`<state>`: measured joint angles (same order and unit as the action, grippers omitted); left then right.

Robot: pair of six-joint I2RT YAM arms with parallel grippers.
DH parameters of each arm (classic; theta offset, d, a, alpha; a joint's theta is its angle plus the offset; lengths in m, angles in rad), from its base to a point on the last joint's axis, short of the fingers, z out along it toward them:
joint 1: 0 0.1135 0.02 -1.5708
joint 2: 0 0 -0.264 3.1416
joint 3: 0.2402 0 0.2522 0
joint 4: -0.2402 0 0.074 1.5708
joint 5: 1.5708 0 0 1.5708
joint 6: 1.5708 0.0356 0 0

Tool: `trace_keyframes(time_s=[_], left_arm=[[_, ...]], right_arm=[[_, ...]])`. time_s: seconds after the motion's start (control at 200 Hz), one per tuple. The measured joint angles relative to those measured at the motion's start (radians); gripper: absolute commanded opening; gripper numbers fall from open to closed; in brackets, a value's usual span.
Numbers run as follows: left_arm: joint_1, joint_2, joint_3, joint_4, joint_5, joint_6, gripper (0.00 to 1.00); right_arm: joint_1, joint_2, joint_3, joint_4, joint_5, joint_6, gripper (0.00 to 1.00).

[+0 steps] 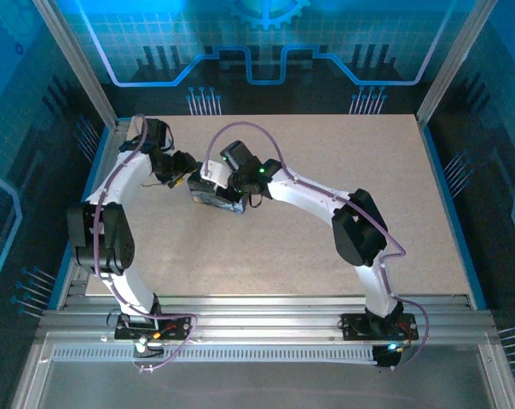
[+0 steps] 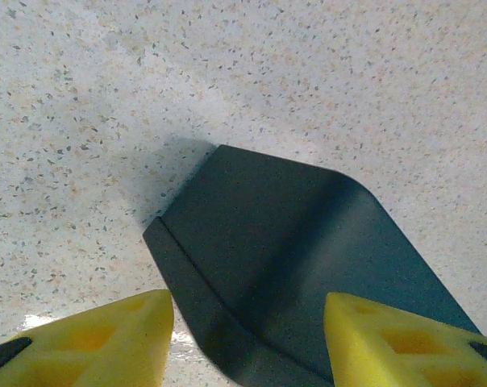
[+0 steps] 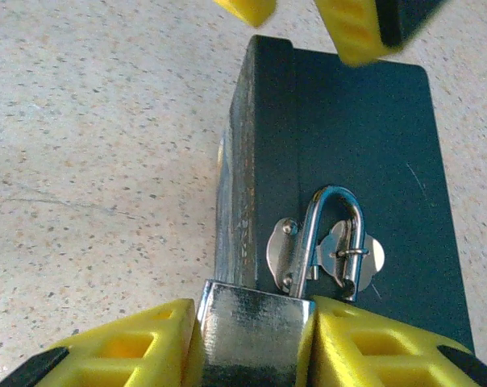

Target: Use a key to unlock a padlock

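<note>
One padlock (image 3: 255, 343) snug between fingers (image 3: 139, 343) of right claw (image 3: 254, 318)

The shiny silver padlock (image 3: 255, 343) sits gripped in the right pincer (image 3: 255, 313), its curved loop through the box's (image 3: 364, 137) clasp (image 3: 284, 251).

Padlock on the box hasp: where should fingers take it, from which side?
Grip the padlock by its squared chrome body, across its two flat sides, coming from the end away from the shackle. The shackle is thin, curved and threaded through the hasp on the box, a poor clamp. The right fingers flank the body that way.
</note>
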<state>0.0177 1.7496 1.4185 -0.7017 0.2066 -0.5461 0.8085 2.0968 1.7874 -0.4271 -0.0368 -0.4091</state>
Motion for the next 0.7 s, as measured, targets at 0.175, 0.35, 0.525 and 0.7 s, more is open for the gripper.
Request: trace_keyframes(time_s=[0.175,0.35,0.525,0.7], left_arm=[[0.005,0.019,0.000,0.009,0.031,0.031,0.52],[0.008,0.031,0.001,0.014,0.086,0.072,0.51],[-0.008,0.042,0.001,0.026,0.137,0.108,0.51],[-0.019,0.051,0.001,0.029,0.178,0.129,0.51]], right_arm=[[-0.013,0.000,-0.002,0.004,-0.060,-0.015,0.35],[-0.045,-0.010,-0.020,0.010,-0.139,-0.023,0.35],[-0.067,-0.010,-0.018,-0.007,-0.214,-0.035,0.35],[-0.079,-0.007,0.018,-0.077,-0.260,-0.044,0.35]])
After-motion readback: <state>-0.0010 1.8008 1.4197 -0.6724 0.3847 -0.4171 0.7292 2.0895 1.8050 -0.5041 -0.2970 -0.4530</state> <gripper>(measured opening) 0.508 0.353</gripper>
